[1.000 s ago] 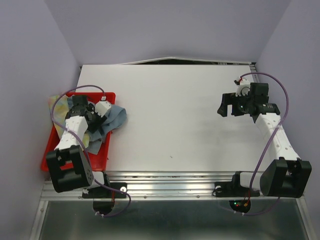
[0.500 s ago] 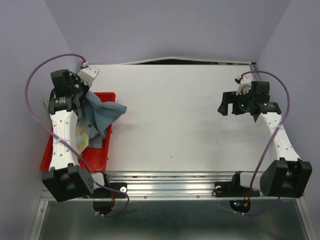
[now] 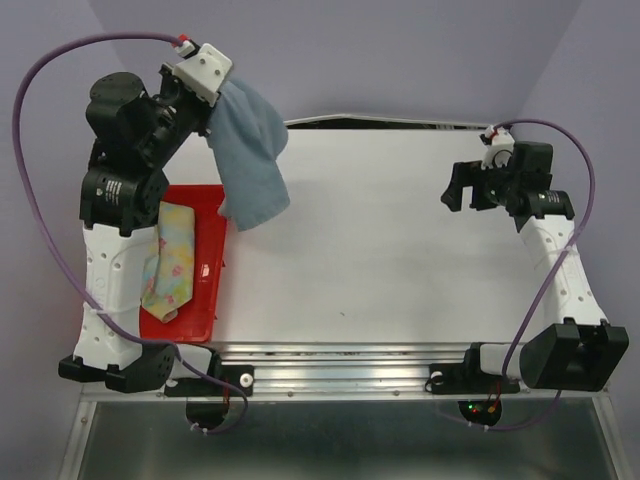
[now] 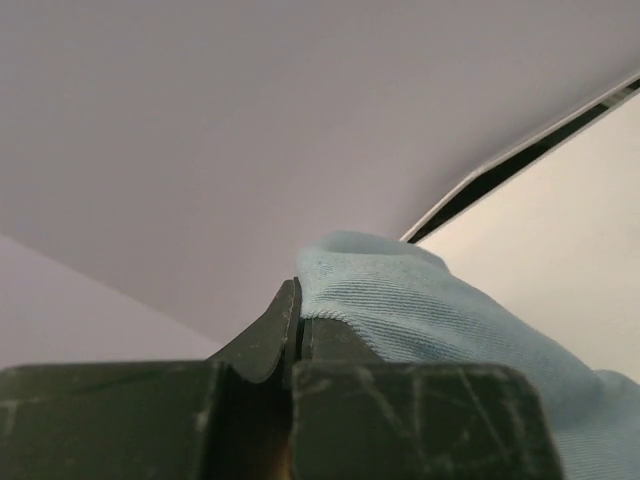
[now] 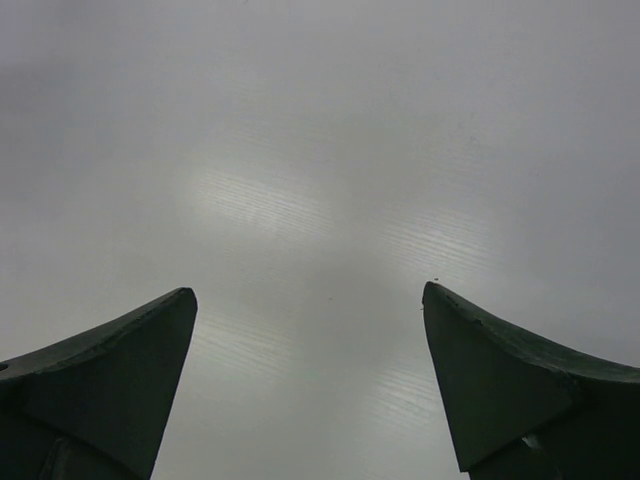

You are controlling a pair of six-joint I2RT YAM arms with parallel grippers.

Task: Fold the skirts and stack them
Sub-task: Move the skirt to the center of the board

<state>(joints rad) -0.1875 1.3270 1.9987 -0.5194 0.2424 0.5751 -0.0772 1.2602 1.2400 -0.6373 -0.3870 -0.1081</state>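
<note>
Over the left rear corner of the worktop: the light blue denim skirt is held up in the air, hanging bunched, with its lower edge above the worktop just beside the red tray.
Left hand: the left hand is clamped tight on an upper fold of the denim skirt. In the wrist view its fingers are seen pressed together with the blue cloth pinched between them.
Right hand: the right hand is spread wide with nothing held. It is poised over bare worktop at the far right, well apart from both skirts.
Floral skirt: the pastel floral skirt is seen crumpled in the red tray at the left edge, partly hidden by the left arm and touched by neither hand.
Done so far: very little, as judged from the layout. The denim skirt is clear of the tray, but nothing is laid flat and no fold is seen in either skirt.
Left to do: the denim skirt is to be spread on the worktop and folded, the floral skirt is to be fetched and folded likewise, and one is to be set on the other.
Stage judged: the very start, with the first skirt being carried to the open worktop.
</note>
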